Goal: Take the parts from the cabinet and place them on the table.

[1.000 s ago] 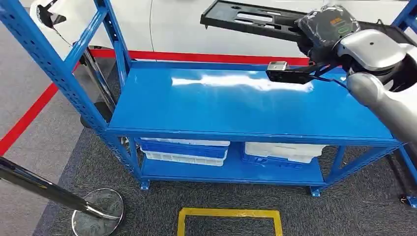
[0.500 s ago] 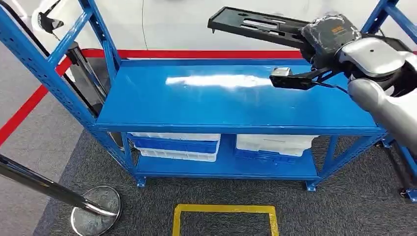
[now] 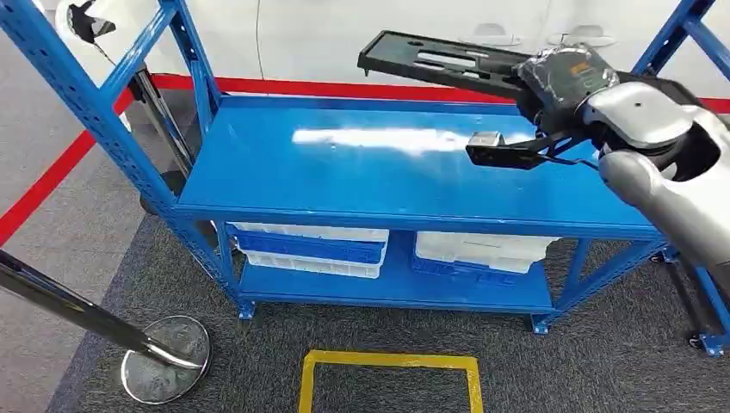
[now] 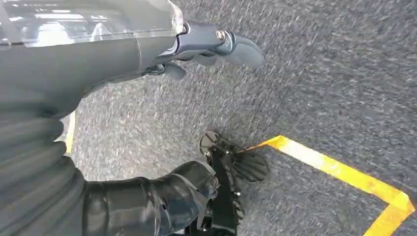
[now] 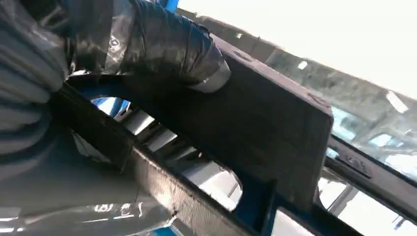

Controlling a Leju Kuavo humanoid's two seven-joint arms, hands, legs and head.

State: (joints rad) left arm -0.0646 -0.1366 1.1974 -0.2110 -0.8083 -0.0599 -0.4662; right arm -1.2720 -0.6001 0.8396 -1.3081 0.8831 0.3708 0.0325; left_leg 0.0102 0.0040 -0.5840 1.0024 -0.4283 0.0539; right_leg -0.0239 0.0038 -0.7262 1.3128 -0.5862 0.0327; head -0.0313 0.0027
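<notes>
A long flat black plastic part [image 3: 439,60] with slots hangs in the air above the back of the blue table top [image 3: 344,172]. My right hand [image 3: 564,77], wrapped in dark covering, grips it near the middle. In the right wrist view the thumb [image 5: 172,46] presses on the part's black frame [image 5: 255,123]. A small black bracket with a metal tip [image 3: 499,151] juts out below the wrist. My left hand [image 4: 211,46] hangs over the grey carpet with its fingers loosely apart and nothing in it.
The blue steel table has upright posts [image 3: 103,112] at its left and right ends. White and blue bins [image 3: 310,249] sit on its lower shelf. A chrome stanchion base [image 3: 163,370] stands at the lower left. Yellow floor tape [image 3: 387,374] marks the carpet.
The whole view has shifted slightly, so the camera moved. The black part stays held in my right hand, a little lower and nearer the table's back edge.
</notes>
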